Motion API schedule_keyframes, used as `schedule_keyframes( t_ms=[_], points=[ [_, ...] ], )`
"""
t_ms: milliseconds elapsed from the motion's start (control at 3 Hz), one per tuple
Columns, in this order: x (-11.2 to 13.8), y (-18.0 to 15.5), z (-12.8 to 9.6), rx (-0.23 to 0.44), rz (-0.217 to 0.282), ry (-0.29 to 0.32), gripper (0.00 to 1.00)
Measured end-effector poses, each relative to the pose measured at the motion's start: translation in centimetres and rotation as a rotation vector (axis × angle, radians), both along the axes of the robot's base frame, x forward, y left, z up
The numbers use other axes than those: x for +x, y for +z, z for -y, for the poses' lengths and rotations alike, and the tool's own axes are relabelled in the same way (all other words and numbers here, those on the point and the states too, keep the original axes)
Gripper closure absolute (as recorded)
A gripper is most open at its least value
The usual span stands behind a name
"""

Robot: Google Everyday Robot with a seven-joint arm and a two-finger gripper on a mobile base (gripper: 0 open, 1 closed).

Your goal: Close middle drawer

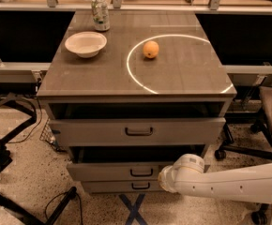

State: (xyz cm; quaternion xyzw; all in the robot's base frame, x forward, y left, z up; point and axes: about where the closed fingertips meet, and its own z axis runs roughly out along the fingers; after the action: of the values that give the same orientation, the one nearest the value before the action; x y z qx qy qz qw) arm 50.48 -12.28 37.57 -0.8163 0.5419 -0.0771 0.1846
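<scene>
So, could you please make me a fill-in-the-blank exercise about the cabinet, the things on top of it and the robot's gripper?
1. Inside the bright ring lies an ____.
2. Near the can stands a white ____.
3. The gripper is at the front of the middle drawer, on the ____ side of its handle.
4. The front of the cabinet shows ____ drawer handles.
Missing words: orange; bowl; right; three.

The arm [230, 186] is a smooth cream-white tube with a bulbous rounded joint and faint seam rings. Its gripper [166, 178], at the arm's tip low in view, looks equally pale.
</scene>
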Motion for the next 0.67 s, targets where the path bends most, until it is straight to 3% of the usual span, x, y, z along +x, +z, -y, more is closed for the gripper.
schedule_keyframes(
  t_ms=[667],
  points=[
    [4.5, -1.1, 1.0, 0.011, 0.018, 0.011, 1.00]
  ],
)
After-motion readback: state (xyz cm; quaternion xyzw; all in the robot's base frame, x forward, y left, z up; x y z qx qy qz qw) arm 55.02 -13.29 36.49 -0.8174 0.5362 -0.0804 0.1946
